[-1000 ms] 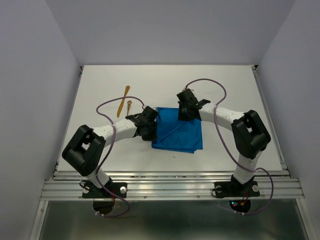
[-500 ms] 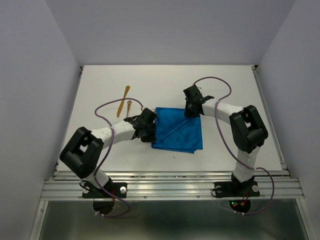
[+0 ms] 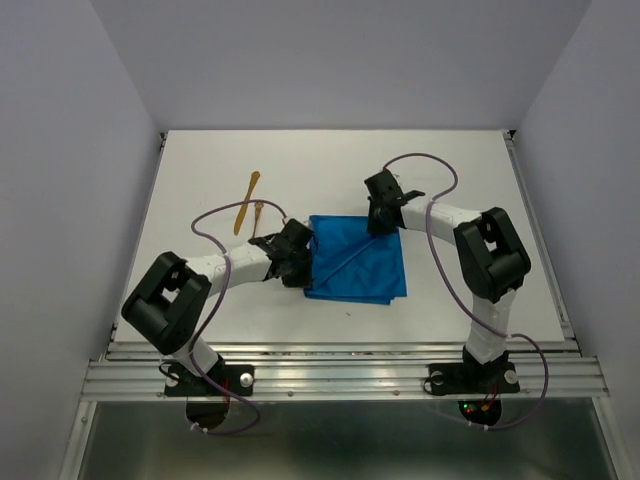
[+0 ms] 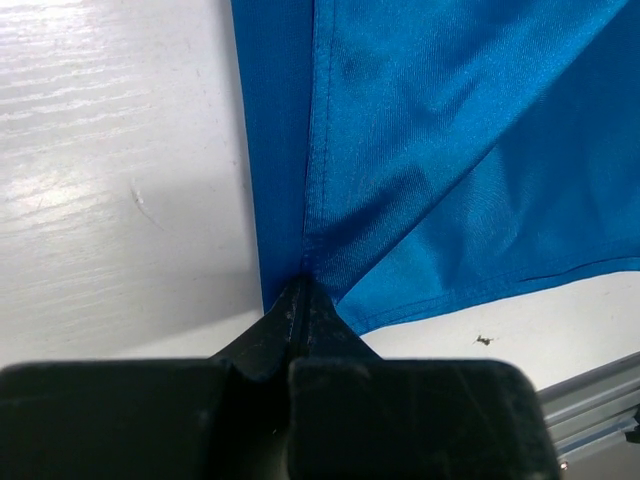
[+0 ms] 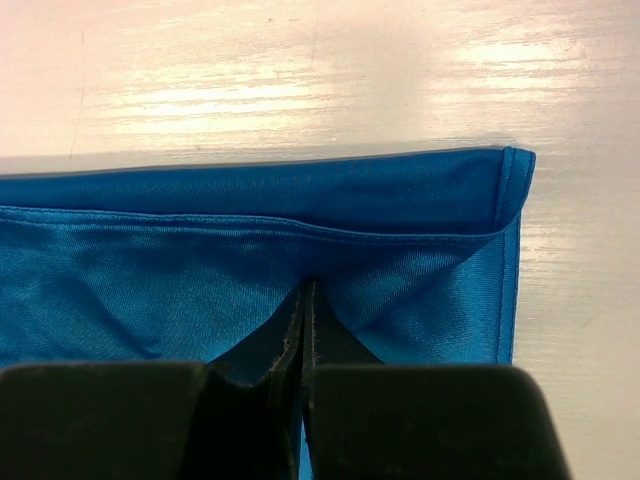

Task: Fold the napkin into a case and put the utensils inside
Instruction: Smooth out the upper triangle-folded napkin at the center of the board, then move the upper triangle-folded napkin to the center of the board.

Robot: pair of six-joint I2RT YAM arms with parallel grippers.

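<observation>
Jaws tight on blue napkin (image 5: 180, 255)

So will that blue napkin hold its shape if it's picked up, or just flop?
Likely floppy: the napkin puckers into creases where the left claw pinches it. Probably slippery too, given its sheen. It looks thin and light, its layers lying flat, so the folds may slide apart.

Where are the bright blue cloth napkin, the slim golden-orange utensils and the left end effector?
bright blue cloth napkin (image 3: 365, 268), top view, cloth's middle.
slim golden-orange utensils (image 3: 246, 203), top view, longer piece's shaft.
left end effector (image 4: 303, 290), left wrist view, shut tips pinching napkin edge.
</observation>
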